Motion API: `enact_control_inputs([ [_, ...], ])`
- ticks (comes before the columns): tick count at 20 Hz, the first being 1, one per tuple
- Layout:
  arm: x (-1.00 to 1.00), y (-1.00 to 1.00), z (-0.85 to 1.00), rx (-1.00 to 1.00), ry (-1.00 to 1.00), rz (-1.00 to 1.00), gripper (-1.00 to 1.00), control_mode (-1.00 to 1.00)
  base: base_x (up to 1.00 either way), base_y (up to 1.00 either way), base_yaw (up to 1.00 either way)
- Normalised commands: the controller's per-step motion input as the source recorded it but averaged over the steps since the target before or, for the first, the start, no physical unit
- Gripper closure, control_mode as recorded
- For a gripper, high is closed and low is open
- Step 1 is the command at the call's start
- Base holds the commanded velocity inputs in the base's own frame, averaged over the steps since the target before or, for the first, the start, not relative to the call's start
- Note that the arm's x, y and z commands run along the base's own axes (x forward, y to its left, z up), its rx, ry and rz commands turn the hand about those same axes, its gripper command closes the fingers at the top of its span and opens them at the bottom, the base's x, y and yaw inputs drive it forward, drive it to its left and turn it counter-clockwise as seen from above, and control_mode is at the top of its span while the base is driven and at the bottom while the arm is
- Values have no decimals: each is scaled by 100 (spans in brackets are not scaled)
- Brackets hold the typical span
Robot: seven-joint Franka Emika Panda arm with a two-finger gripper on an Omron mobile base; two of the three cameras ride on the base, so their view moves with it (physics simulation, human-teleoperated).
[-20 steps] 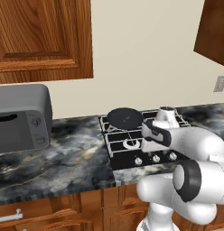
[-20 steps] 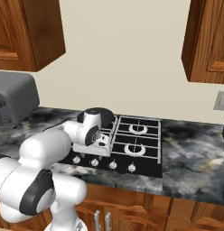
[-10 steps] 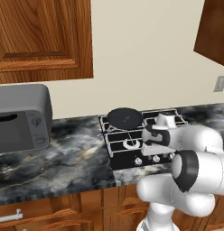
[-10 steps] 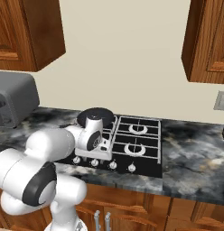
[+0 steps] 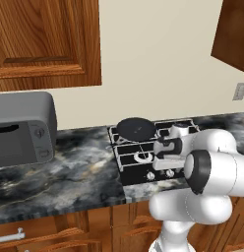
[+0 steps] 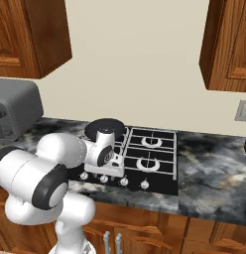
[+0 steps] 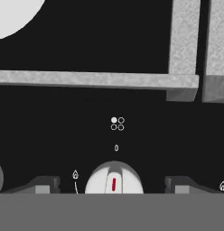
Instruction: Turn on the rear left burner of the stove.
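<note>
The stove (image 5: 138, 160) sits in the dark marbled desk (image 5: 70, 177), against the pale back wall, with wooden cabinets above and below. A flat dark pan (image 5: 136, 128) rests on the grate at the stove's rear left, covering the rear left burner (image 6: 106, 130) there, so the burner itself is hidden under the pan in both base views. The two burners on the right side show their pale rings under the grate bars in the right base view. A grey microwave (image 5: 23, 129) stands on the desk well to the left of the stove.

The arm bends forward and down so that the hand hangs over the front edge of the stove, above the row of small silver knobs (image 6: 124, 182).

In the hand view the end effector (image 7: 114, 186) is spread, one dark fingertip on each side of a round silver knob (image 7: 114, 181) with a red mark on its face. The fingertips (image 7: 41, 185) stand apart from the knob and do not touch it. Above the knob a small printed diagram of four circles (image 7: 117, 123) has its upper left circle filled white. Pale grate bars (image 7: 100, 80) cross the black stove top beyond.
</note>
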Motion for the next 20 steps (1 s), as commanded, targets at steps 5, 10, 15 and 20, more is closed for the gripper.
enact_control_inputs([
  [5, -22, -2, -3, 2, 0, 0, 100, -100, 0, 0, 0],
  [10, -4, 0, -19, 0, 0, 0, 100, -100, 0, 0, 0],
  [15, -10, 0, -4, 0, 0, 0, 100, -100, 0, 0, 0],
  [20, -32, 0, -6, 0, 0, 25, 100, -100, 0, 0, 0],
])
